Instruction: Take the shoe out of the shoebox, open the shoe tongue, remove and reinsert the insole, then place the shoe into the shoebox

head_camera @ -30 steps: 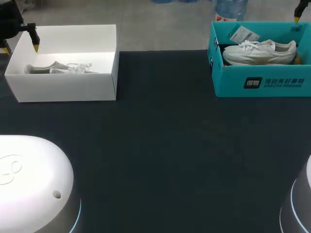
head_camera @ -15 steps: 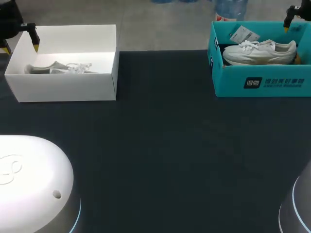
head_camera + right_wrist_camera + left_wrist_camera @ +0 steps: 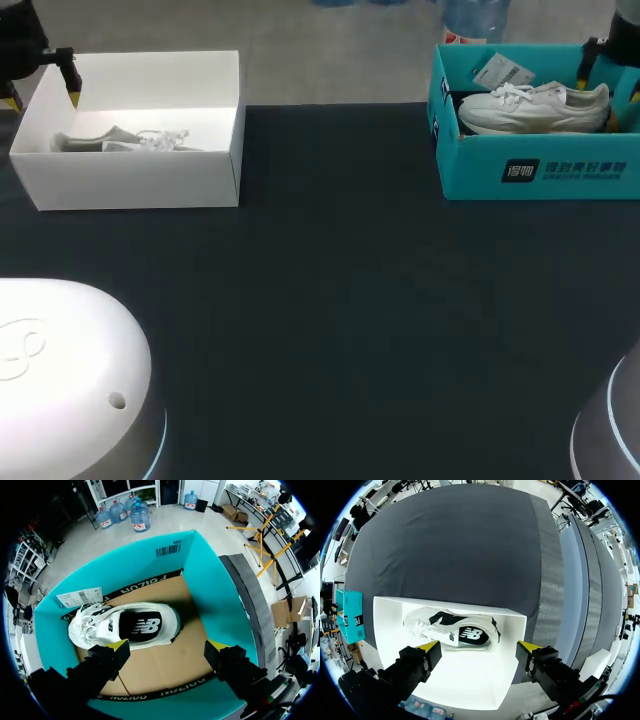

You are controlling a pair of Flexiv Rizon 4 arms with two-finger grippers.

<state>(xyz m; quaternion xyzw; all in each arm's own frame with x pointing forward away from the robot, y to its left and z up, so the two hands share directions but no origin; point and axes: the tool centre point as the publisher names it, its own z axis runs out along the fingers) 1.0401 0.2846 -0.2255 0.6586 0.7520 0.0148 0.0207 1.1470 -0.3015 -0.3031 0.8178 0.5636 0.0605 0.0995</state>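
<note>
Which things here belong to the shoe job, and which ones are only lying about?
For the job:
white box
shoe in white box
teal box
shoe in teal box
left gripper, jaws open over the white box
right gripper, jaws open over the teal box

Lying about:
tag, in the teal box behind the shoe

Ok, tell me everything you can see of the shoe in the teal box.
The shoe is a white sneaker with white laces and a pale sole. A dark area with a pale logo shows at its middle, probably the insole seen through the opening. It looks intact and laced. It rests on the brown cardboard floor of the teal box, its toe toward a paper tag. The right gripper hangs open above it and does not touch it.
</note>
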